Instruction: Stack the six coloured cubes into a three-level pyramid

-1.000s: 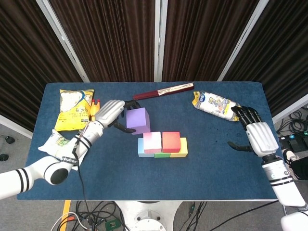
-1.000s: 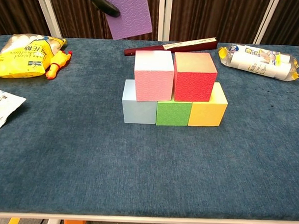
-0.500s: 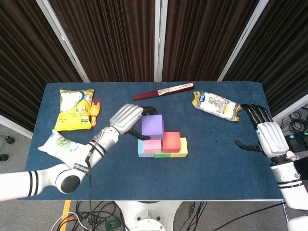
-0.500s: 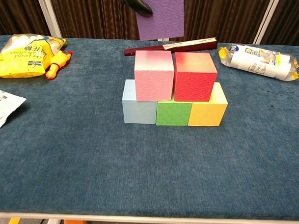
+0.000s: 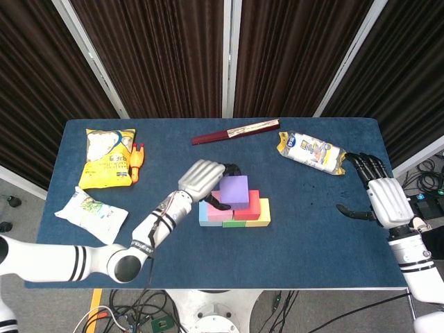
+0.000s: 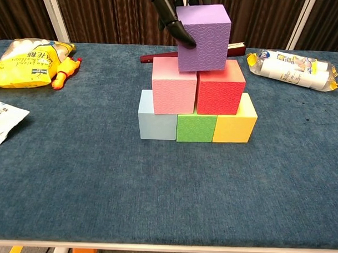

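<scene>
Nearest, w/ chest view as ref: blue cube [image 6: 157, 123], green cube [image 6: 195, 128], yellow cube [image 6: 235, 124] in a row on the table [image 6: 155, 192]. On them pink cube [image 6: 173, 85] & red cube [image 6: 220, 86], side by side. Purple cube [image 6: 202, 37] sits at their seam, slightly tilted; can't tell if fully resting. Left hand [image 5: 205, 179] pinches it; chest view cuts the hand off, only dark fingers [image 6: 174, 18] show. Right hand [image 5: 383, 198] at table's right edge, fingers spread, holding nothing. Far: fan [image 5: 236, 131], partly hidden behind purple cube in chest view.

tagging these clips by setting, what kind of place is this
Probably a lab or robot test room, not a home: a blue cloth-topped table set against dark curtains, loose cables on the floor beneath, and staged props such as foam cubes and snack bags.
</scene>
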`<state>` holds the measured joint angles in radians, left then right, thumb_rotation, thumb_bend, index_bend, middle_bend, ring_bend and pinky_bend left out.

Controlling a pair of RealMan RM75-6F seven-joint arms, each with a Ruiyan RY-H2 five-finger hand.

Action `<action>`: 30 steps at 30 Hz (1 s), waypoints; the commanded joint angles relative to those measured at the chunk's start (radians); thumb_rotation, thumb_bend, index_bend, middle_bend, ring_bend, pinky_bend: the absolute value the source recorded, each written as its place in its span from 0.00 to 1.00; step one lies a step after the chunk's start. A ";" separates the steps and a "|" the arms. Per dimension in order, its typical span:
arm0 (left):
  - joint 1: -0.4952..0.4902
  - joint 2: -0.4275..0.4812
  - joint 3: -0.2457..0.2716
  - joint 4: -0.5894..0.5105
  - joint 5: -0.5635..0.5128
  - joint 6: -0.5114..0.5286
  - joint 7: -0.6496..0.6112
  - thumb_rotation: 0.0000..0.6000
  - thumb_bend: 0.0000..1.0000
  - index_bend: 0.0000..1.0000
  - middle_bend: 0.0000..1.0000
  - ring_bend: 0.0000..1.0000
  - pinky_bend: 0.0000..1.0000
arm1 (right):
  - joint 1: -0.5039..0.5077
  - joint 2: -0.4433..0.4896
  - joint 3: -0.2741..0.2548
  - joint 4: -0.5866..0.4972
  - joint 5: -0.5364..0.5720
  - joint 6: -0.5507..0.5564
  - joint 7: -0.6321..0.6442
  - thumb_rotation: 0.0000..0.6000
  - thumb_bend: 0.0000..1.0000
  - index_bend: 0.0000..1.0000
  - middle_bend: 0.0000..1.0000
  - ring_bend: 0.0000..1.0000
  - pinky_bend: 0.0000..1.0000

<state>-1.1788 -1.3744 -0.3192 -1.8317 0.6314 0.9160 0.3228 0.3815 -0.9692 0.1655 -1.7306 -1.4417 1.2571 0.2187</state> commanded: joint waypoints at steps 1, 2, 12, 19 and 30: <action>-0.010 -0.007 0.003 -0.001 -0.014 0.015 0.017 1.00 0.23 0.45 0.47 0.44 0.55 | 0.000 -0.001 -0.001 0.003 -0.001 -0.002 0.003 1.00 0.09 0.00 0.08 0.00 0.00; -0.012 -0.008 0.003 -0.002 -0.017 0.020 0.022 1.00 0.23 0.45 0.47 0.44 0.55 | 0.000 -0.002 -0.001 0.005 -0.001 -0.003 0.005 1.00 0.09 0.00 0.08 0.00 0.00; -0.029 -0.005 0.008 -0.038 -0.044 0.046 0.060 1.00 0.23 0.45 0.47 0.44 0.55 | -0.004 -0.004 -0.002 0.013 -0.008 -0.001 0.020 1.00 0.09 0.00 0.08 0.00 0.00; -0.041 -0.015 0.012 -0.041 -0.060 0.056 0.079 1.00 0.23 0.45 0.47 0.44 0.55 | -0.008 -0.005 -0.004 0.017 -0.010 0.000 0.027 1.00 0.09 0.00 0.08 0.00 0.00; -0.043 -0.031 0.028 -0.041 -0.069 0.075 0.099 1.00 0.23 0.43 0.45 0.44 0.55 | -0.010 -0.006 -0.004 0.020 -0.014 0.000 0.033 1.00 0.09 0.00 0.08 0.00 0.00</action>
<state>-1.2217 -1.4053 -0.2914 -1.8727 0.5625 0.9903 0.4215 0.3715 -0.9755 0.1611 -1.7111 -1.4561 1.2573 0.2513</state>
